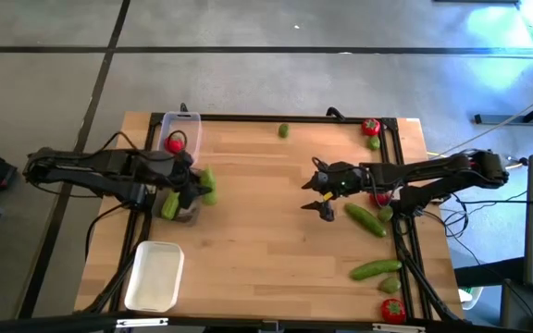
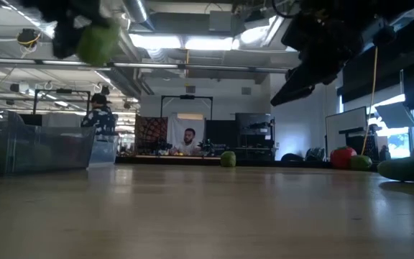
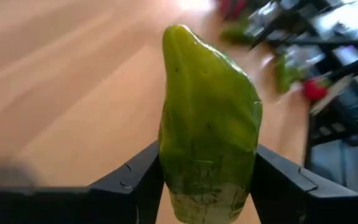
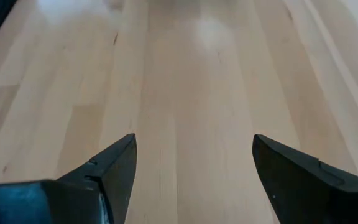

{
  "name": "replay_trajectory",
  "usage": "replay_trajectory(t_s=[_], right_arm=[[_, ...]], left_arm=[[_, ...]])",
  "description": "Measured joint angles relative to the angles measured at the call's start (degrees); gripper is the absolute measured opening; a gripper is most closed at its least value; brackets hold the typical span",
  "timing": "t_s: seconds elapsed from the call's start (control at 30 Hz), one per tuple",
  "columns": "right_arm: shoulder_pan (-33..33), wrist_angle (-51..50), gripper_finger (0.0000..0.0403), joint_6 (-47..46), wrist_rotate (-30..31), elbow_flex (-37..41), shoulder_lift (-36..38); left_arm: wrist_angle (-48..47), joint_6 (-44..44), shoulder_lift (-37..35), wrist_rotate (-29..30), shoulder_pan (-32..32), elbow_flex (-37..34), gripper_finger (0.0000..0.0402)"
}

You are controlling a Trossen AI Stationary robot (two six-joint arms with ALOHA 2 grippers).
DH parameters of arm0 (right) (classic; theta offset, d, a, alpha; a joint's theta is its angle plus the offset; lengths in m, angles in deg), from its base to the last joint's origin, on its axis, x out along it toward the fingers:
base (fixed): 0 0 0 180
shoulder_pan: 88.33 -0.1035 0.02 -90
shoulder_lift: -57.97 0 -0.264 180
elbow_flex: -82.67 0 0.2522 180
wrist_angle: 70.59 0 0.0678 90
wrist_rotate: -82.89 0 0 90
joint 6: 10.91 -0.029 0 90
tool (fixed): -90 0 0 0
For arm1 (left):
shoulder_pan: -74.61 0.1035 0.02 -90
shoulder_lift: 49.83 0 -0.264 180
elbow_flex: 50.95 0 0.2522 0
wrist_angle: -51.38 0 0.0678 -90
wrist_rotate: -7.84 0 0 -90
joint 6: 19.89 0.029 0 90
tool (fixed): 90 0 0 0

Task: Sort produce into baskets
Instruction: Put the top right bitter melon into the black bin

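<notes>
Above the counter's [image 1: 266,231] left side, a cucumber [image 3: 209,124] is being gripped by the left hand [image 3: 207,180] beside a clear basket [image 1: 179,129]. Lowering into a basket is being judged next. Right hand [image 4: 194,168] is being held open, empty.

High cam: straight down, whole table [image 1: 266,231], both arms. Low cam: tabletop level, facing room. Wrist cams: close, past own fingers; left filled by cucumber [image 3: 207,124]. All share tabletop.
</notes>
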Motion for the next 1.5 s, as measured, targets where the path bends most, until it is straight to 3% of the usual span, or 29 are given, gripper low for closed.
replay_trajectory(t_s=[0.23, 0.47, 0.77, 1.33, 1.5], right_arm=[[0.00, 0.08, 0.0289, -0.36, 1.24, 0.00, -1.62], [0.00, 0.34, 0.0289, -0.41, 2.31, 0.00, -2.11], [0.00, 0.75, 0.0289, -0.43, 2.35, 0.00, -2.11], [0.00, 1.28, 0.0289, -0.47, 2.44, 0.00, -2.11], [0.00, 1.28, 0.0289, -0.77, 2.44, 0.00, -2.11]], left_arm=[[-16.55, -8.06, 0.86, 0.24, 0.00, 0.00, 0.0193], [-23.31, -12.60, 2.80, 5.78, 0.02, 0.00, 0.0193], [-25.92, -15.02, 8.32, 8.83, 0.02, -0.07, 0.0193], [-26.05, -13.26, 20.78, 6.95, 0.02, -0.09, 0.0194], [-26.10, -14.52, 23.15, 6.88, 0.02, -0.09, 0.0210]])
